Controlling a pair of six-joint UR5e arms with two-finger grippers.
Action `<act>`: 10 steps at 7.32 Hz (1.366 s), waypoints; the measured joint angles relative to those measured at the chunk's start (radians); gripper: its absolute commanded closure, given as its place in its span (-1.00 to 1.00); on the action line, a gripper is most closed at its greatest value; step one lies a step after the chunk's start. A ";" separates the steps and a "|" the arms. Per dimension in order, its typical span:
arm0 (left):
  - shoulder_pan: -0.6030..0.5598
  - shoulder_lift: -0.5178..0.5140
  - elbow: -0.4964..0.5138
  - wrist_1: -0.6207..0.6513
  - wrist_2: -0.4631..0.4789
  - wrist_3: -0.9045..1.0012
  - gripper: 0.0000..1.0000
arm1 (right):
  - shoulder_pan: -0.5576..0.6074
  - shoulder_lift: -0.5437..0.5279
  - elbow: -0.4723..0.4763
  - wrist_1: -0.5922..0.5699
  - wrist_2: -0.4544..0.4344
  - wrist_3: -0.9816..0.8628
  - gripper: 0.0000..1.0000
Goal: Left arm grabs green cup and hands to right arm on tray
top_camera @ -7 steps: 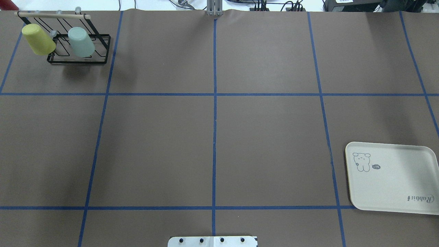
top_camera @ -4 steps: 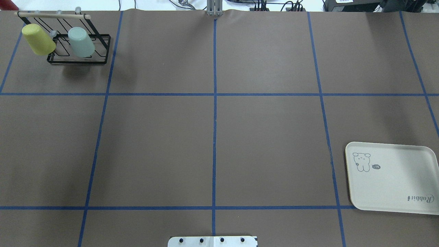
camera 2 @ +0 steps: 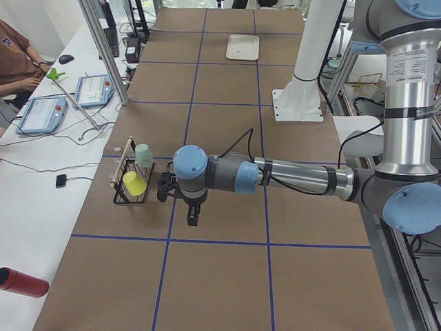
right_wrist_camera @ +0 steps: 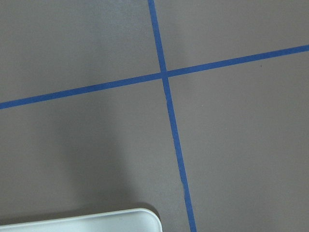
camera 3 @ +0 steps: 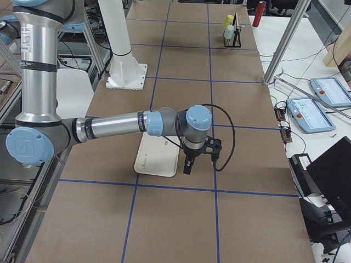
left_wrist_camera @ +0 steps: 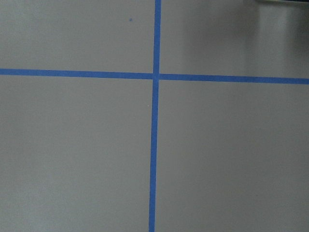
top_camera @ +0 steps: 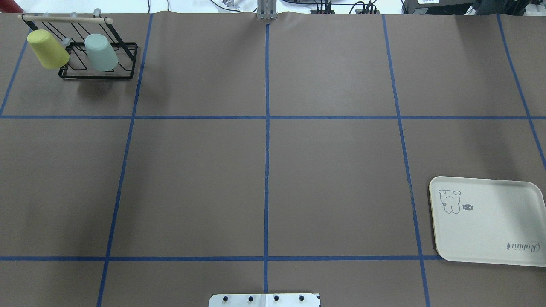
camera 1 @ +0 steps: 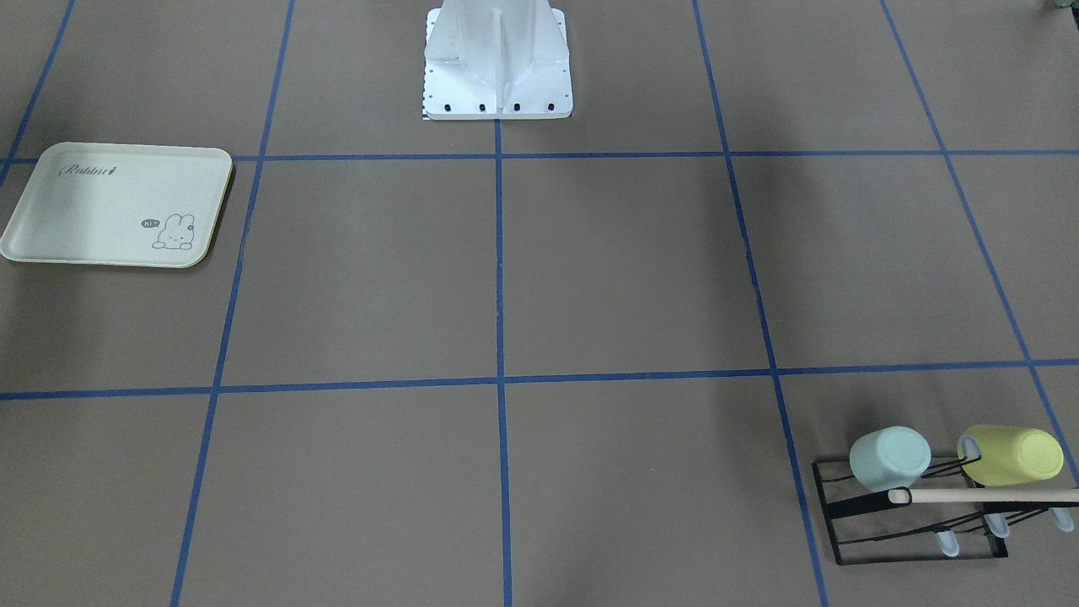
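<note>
Green cup (top_camera: 101, 52) sits on rack (top_camera: 97, 78); left tool (camera 2: 192, 216) and right tool (camera 3: 188, 166) hover, openness unclear.

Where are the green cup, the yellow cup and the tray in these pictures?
green cup (top_camera: 101, 53): overhead exterior view, its side wall.
yellow cup (top_camera: 47, 50): overhead exterior view, its side wall.
tray (top_camera: 490, 226): overhead exterior view, bare middle of its floor.

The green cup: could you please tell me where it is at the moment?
The green cup hangs on the black wire rack in the far left corner of the overhead view, just to the right of the yellow cup.
</note>
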 measured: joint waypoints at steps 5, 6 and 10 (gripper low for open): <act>0.122 -0.190 0.011 -0.017 0.003 -0.220 -1.00 | -0.039 -0.008 -0.008 0.169 0.049 0.003 -1.00; 0.151 -0.246 0.013 -0.014 0.053 -0.287 -1.00 | -0.051 -0.010 -0.009 0.196 0.051 0.001 -1.00; 0.356 -0.453 0.069 -0.011 0.324 -0.462 -1.00 | -0.107 -0.008 -0.009 0.231 0.051 0.007 -1.00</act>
